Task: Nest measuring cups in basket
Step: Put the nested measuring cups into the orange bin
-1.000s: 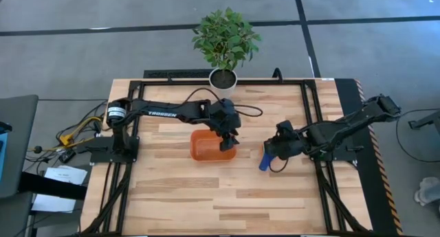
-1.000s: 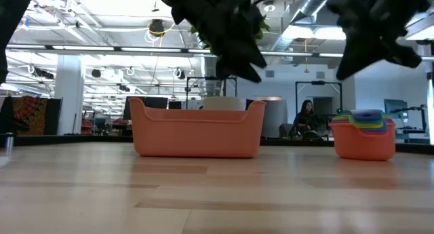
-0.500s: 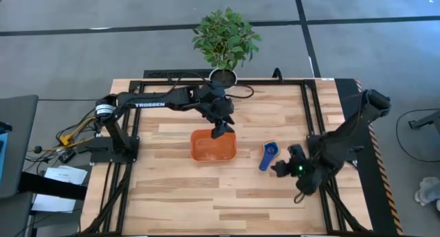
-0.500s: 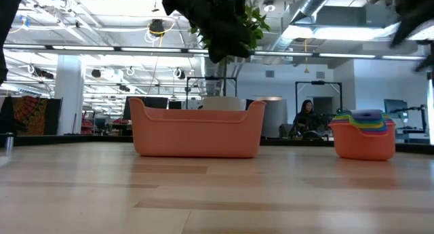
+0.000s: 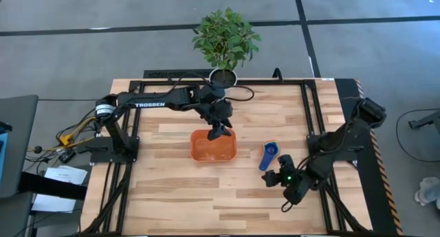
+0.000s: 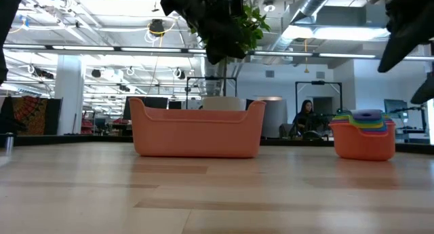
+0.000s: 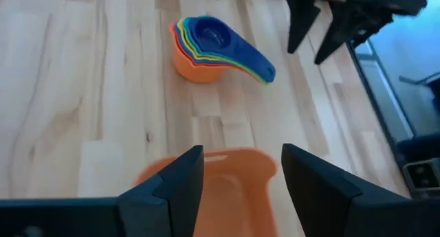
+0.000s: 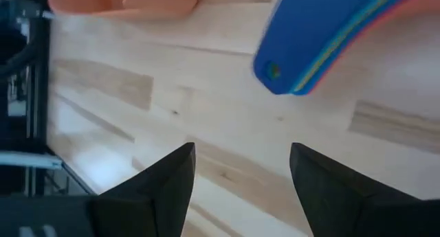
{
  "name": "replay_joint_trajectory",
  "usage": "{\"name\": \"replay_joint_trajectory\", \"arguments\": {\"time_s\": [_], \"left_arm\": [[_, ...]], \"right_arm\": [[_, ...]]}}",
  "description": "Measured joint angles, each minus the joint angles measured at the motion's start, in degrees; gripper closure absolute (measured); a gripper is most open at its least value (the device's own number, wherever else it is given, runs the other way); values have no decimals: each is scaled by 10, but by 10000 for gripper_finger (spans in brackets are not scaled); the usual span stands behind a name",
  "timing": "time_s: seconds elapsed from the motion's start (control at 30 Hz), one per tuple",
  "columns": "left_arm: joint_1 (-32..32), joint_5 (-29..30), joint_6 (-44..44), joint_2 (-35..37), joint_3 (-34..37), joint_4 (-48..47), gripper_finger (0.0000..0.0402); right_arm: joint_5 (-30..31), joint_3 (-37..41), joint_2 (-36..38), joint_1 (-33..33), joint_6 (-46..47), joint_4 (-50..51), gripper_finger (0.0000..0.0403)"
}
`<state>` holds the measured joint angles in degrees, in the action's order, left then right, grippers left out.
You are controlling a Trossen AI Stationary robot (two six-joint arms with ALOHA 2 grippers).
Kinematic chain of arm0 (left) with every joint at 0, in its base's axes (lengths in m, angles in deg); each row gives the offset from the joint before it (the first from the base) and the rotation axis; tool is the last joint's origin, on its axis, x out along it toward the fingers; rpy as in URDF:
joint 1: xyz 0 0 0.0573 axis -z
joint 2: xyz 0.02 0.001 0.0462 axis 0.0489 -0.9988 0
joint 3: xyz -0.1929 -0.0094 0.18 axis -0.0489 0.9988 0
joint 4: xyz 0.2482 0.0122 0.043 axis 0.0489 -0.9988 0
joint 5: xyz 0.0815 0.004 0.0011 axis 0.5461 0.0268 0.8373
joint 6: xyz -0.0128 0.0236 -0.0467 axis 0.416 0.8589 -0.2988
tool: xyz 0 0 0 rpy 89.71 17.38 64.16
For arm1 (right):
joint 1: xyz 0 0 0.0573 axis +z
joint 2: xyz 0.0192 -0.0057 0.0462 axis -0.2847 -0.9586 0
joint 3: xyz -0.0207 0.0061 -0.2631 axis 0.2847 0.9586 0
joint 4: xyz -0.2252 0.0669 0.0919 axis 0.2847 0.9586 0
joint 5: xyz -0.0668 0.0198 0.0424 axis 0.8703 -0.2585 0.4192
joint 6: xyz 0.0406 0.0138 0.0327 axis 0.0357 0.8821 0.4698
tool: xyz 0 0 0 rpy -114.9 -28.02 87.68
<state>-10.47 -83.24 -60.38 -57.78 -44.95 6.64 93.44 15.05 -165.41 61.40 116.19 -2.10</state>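
The measuring cups (image 5: 268, 153) stand nested in one stack, the dark blue one on top and the orange one lowest, its bottom on the table right of the basket (image 5: 213, 146). Their handles (image 8: 323, 38) fan out toward the near edge. The low view shows the stack (image 6: 365, 133) and the basket (image 6: 196, 129) apart. My left gripper (image 7: 240, 172) hangs open above the basket's far rim (image 7: 234, 161), holding nothing. My right gripper (image 8: 242, 172) is open just on the near side of the handles, clear of them; it also shows in the high view (image 5: 273, 176).
A white plant pot (image 5: 223, 77) with a leafy plant stands at the far edge behind the basket. Black frame rails (image 5: 313, 120) run along the table's sides. Bare wood lies in front of the basket and stack (image 5: 206, 196).
My right gripper has drawn back from the stack of cups toward the table's near edge, sinking and rolling as it went; the stack has stayed where it was. My left gripper has risen a little and shifted toward the far edge over the basket.
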Motion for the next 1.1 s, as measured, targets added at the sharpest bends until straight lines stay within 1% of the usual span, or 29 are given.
{"name": "replay_joint_trajectory", "arguments": {"time_s": [0.03, 0.1, 0.17, 0.2, 0.37, 0.5, 0.6, 0.7, 0.73, 0.77, 0.83, 0.9, 1.1], "left_arm": [[1, 0, -14, 1, 0, -1, 217], [10, 7, -36, 7, 0, -10, 217], [27, 33, -57, 8, -1, -6, 217], [37, 46, -68, 8, -1, -7, 217], [82, 95, -116, 5, 0, 3, 217], [106, 133, -158, 4, 0, 7, 217], [122, 139, -194, 4, 0, 23, 217], [139, 174, -221, -9, 8, 78, 217], [142, 181, -234, -11, 12, 72, 217], [144, 180, -248, -17, 14, 75, 217], [148, 179, -279, -26, 16, 101, 215], [152, 179, -303, -26, 18, 92, 211], [185, 197, -321, -46, 17, 137, 192]], "right_arm": [[-5, 0, -1, -6, -12, -9, 143], [-47, 0, 0, -18, -34, -8, 143], [-91, 0, 8, -29, -54, 4, 143], [-98, 0, 12, -34, -59, 5, 143], [-91, 0, 26, -27, -70, 19, 143], [-86, 1, 25, 18, -64, 18, 143], [-46, 10, 24, 63, -24, 21, 143], [41, 9, 25, 99, 39, 56, 143], [70, 9, 24, 108, 64, 75, 143], [97, 9, 22, 109, 72, 89, 143], [128, 10, 16, 101, 72, 85, 143], [146, 13, 8, 87, 64, 78, 143], [134, 17, -7, 75, 68, 68, 143]]}}
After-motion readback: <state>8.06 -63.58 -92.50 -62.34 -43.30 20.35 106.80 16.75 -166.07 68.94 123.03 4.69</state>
